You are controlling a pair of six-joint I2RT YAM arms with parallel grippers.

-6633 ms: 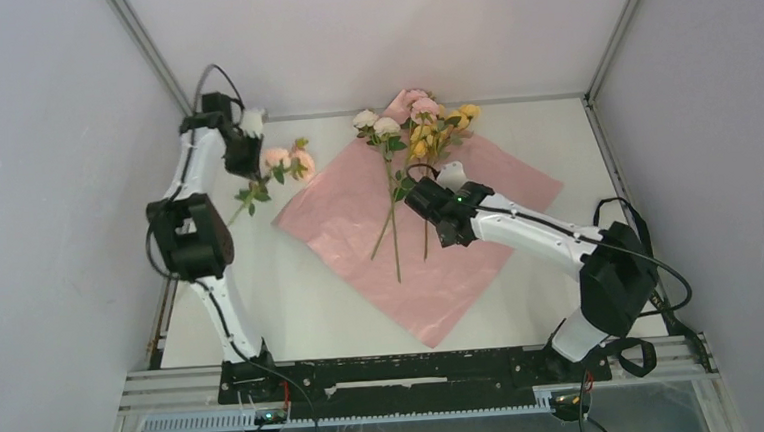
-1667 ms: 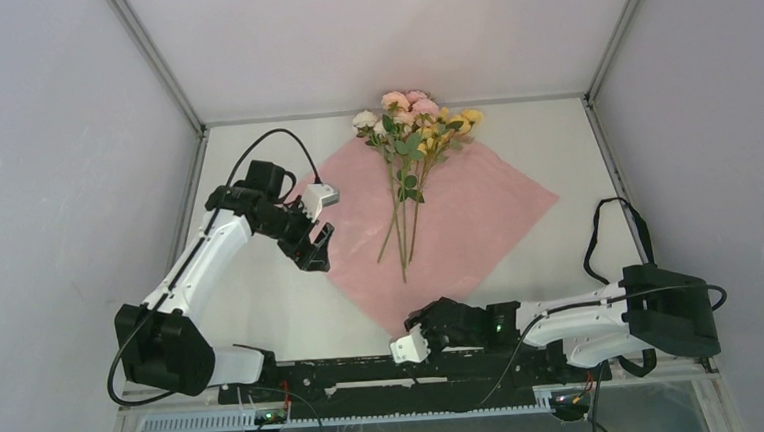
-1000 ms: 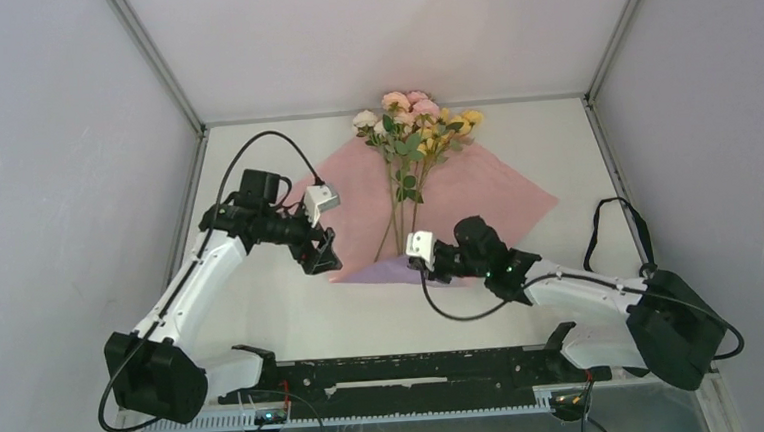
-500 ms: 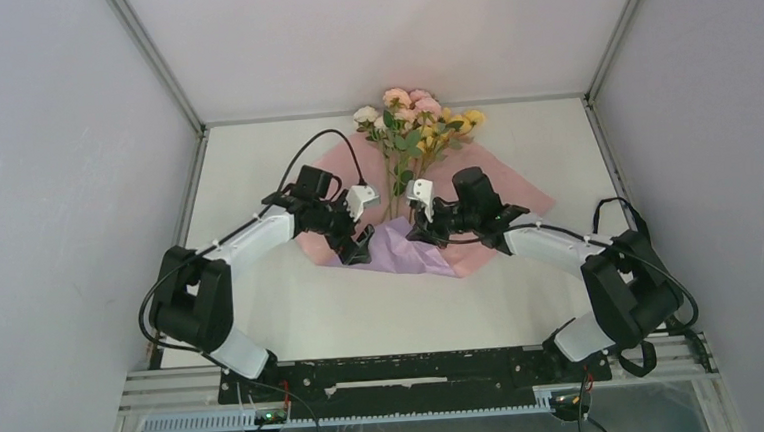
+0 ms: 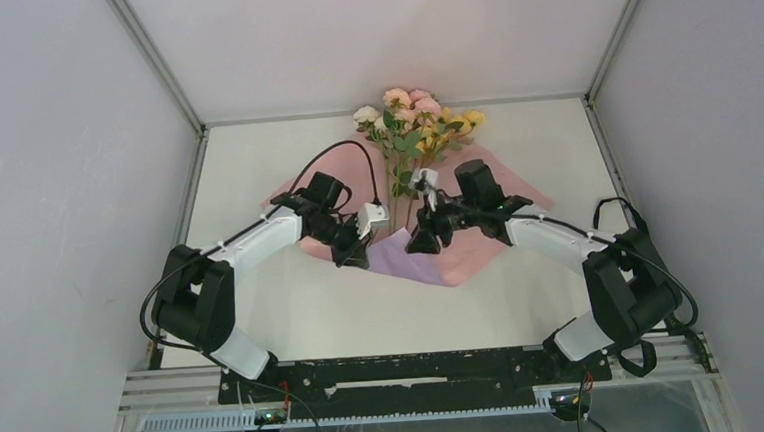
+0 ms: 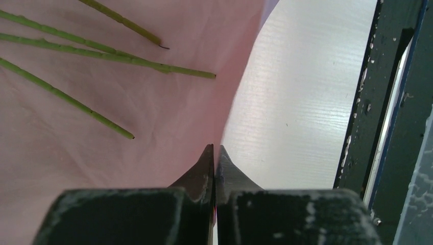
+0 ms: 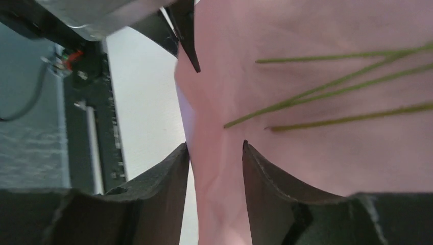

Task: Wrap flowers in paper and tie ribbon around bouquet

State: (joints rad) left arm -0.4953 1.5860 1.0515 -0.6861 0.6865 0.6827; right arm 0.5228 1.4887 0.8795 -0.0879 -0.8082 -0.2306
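Looking down: the thin lilac-backed pink paper [image 5: 423,264] has folded over the lower part of the pink, yellow and white flowers [image 5: 417,124].

Left wrist: the left pincer [image 6: 215,153] is newly clamped on the paper's edge, with green stems [image 6: 117,55] just ahead.

Right wrist: the right pincer [image 7: 214,148] is closing, jaws apart astride the fold, probably a handover.

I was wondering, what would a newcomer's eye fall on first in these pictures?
The bunch of pink, yellow and white flowers at the far middle of the table stands out first, its stems lying on pink paper whose near corner is folded up, lilac side showing. At that fold the left hand is pinched shut on the paper's edge, while the right hand straddles it with jaws apart.
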